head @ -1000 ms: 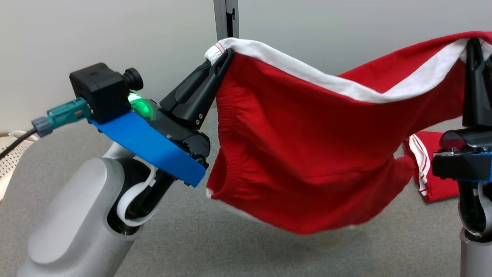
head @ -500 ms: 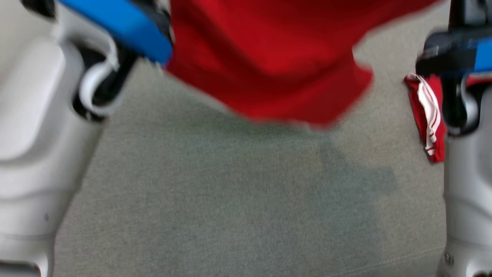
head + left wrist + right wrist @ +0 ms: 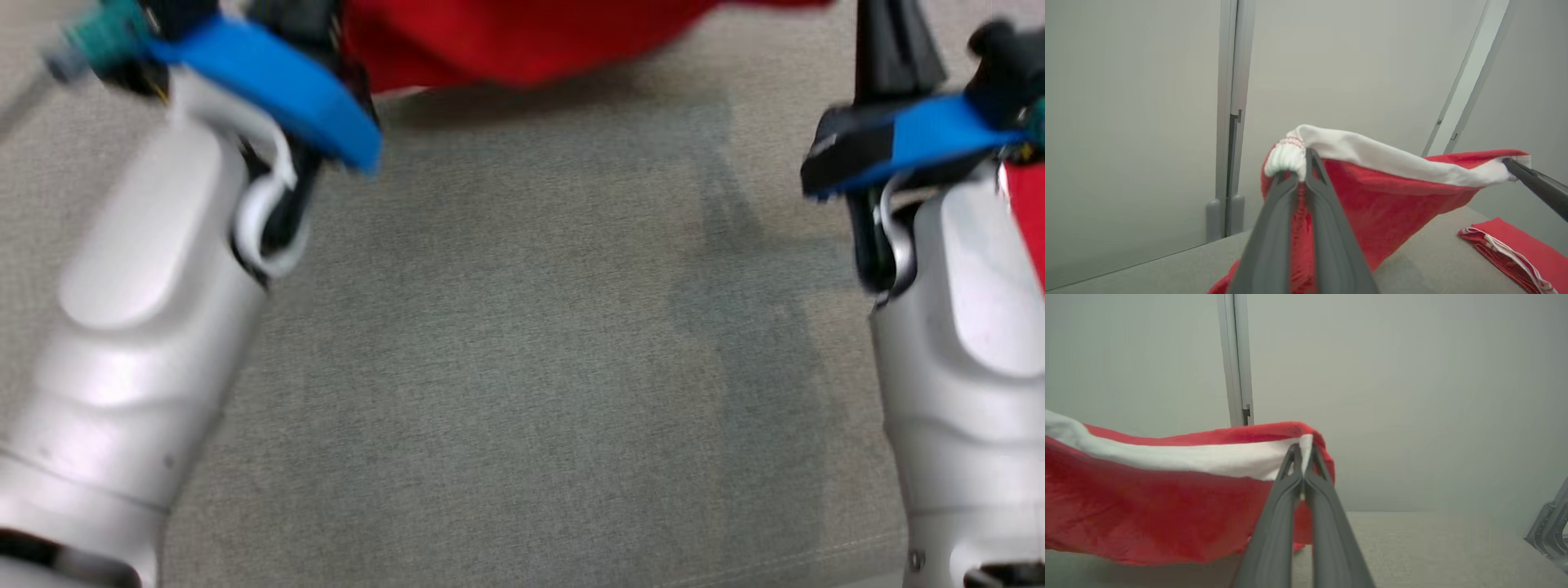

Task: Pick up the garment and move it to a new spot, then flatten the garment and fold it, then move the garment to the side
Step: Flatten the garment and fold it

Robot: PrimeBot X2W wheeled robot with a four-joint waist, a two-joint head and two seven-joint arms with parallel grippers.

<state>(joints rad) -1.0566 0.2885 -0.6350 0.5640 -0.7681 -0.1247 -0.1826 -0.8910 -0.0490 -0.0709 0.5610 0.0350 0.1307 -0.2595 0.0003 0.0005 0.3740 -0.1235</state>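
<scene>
The left gripper is rising from the bottom middle of the left wrist view, its two dark fingers pressing together on the bunched end of the white band of the red garment and pinching it near the centre of the frame. The garment is hanging in the air, with its band stretching to the right edge, where the right gripper is clamping the other end. In the right wrist view that gripper's fingers are meeting at the centre and squeezing the band, while the red cloth is sagging leftward above the grey table. In the blurred head view the garment's lower edge is showing at the top centre, between the left forearm and the right forearm. A folded red cloth with white stripes is lying on the table at the lower right of the left wrist view.
</scene>
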